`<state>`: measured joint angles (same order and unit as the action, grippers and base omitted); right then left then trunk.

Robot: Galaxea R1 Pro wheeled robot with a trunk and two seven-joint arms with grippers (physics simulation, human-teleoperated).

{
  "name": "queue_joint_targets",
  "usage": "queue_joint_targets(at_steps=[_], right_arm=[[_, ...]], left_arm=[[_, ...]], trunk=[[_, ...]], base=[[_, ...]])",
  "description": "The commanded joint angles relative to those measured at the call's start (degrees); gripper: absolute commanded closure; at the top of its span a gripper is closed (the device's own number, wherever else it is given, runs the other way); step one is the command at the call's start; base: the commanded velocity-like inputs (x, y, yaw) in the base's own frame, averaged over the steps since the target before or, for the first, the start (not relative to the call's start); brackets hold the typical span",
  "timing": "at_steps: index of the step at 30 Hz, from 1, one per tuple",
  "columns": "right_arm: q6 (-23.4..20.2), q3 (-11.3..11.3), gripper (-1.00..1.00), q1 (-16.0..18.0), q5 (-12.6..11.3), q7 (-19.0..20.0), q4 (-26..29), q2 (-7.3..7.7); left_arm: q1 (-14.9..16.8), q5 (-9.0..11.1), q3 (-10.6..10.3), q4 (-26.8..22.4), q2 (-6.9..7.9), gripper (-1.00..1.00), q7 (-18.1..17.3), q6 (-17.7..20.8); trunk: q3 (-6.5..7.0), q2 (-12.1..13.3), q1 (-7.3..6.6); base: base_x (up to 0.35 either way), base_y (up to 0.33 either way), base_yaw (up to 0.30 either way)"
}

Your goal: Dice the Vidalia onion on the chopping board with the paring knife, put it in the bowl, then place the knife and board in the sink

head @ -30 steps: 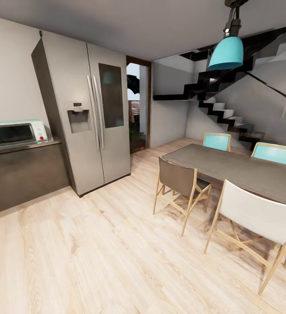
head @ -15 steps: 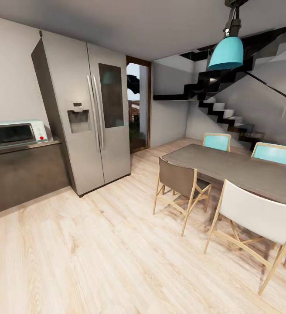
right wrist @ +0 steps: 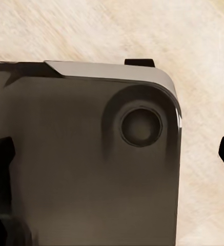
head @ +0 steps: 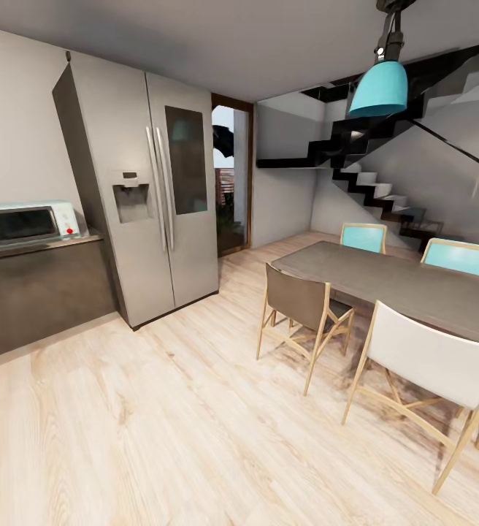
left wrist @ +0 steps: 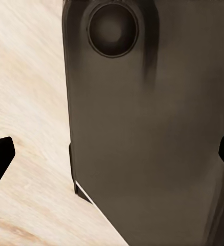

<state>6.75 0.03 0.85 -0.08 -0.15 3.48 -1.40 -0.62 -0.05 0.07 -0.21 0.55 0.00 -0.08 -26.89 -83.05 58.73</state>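
Nearest the robot, both wrist views look down past dark fingertips onto its own dark grey rounded base panel [left wrist: 153,154], with pale wood plank floor [head: 159,438] beside it. The left pincer [left wrist: 112,159] has its two fingertips standing wide apart at opposite edges of its view, with nothing between them. The right pincer [right wrist: 114,154] is likewise spread and empty.

In the head view the bare floor runs forward. To the right stands a long grey-brown dining table [head: 415,285], ringed by light wooden chairs: a white-backed chair [head: 437,361] nearest, a grey-backed chair [head: 298,299] beyond it, and two turquoise-backed chairs [head: 363,237] on the far side. A turquoise pendant lamp [head: 378,88] hangs above.

To the left is a dark cabinet surface [head: 39,245] carrying a pale microwave with a red knob [head: 28,223]. Beside it rises a tall silver double-door refrigerator [head: 148,197]. Farther back are a doorway [head: 231,183] and a black-and-white staircase [head: 371,183].

The onion, sink, board, knife and bowl lie somewhere outside these views, so where they stand cannot be told. As a judgement, the task looks barely begun: both pincers hold nothing, and the robot appears to be on its way, with every step from fetching the onion onward left to do.
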Motion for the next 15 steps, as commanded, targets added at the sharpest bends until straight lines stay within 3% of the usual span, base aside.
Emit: queue_joint_targets(at_steps=[1, 12, 15], right_arm=[[0.8, 0.0, -1.00, 0.0, 0.0, 0.0, -0.1, -0.02], [1.8, 0.3, -1.00, 0.0, 0.2, 0.1, -0.1, -0.01], [1.8, 0.3, -1.00, 0.1, 0.2, 0.1, -0.1, 0.08]], left_arm=[[0.0, 0.0, 0.0, 0.0, -0.02, -1.00, 0.0, 0.0], [0.0, 0.1, 0.2, -0.3, -0.39, -1.00, 0.0, 0.0], [0.0, 0.1, 0.2, -3.0, -0.47, -1.00, 0.0, 0.0]], trunk=[[-0.04, 0.0, 0.00], [-0.04, 0.0, 0.00], [-0.04, 0.0, 0.00]], base=[[0.000, 0.000, 0.000], [0.000, 0.000, 0.000], [0.000, 0.000, 0.000]])
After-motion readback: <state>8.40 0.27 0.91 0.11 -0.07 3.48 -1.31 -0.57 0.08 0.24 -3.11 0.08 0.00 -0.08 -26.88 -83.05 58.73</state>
